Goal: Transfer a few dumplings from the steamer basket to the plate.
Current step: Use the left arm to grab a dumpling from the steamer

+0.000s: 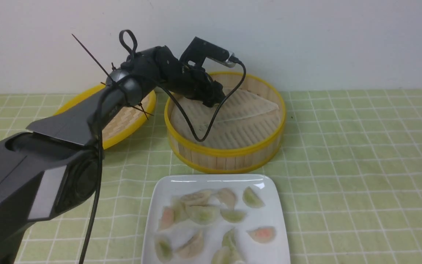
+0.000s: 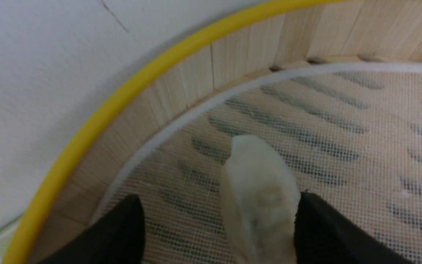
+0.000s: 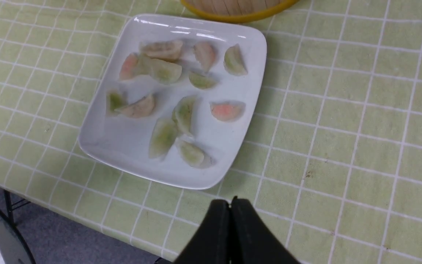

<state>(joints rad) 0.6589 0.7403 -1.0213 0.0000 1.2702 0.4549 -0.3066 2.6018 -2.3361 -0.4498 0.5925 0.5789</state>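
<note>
- The left fingers (image 2: pixel 123 234) are seen spread inside the basket (image 1: pixel 229 161), one on each side of a pale dumpling (image 2: pixel 258 198).
- The dumpling lies on the mesh liner (image 2: pixel 343 121), near the basket's back wall. It sits off centre in the gap, touching or nearly touching one finger, with clear space to the other.
- The step in hand is judged to be the grasp of this dumpling. A small sideways correction is advised first, so that both fingers meet it together and it is not pushed across the liner.
- The fingers should be kept just above the mesh as they close, so that the liner is not pinched and dragged up with the dumpling.
- Gentle closing is called for, since the dumpling looks soft and could be squashed or torn.
- A straight lift is advised until the yellow rim is cleared, and only then travel toward the plate (image 1: pixel 211 182).
- Many dumplings (image 1: pixel 202 213) already lie on the plate, so a bare patch should be chosen for the release.
- The right fingers (image 3: pixel 218 227) are pressed together with nothing between them, above the table (image 1: pixel 361 165) near the plate, and need not be involved.
</note>
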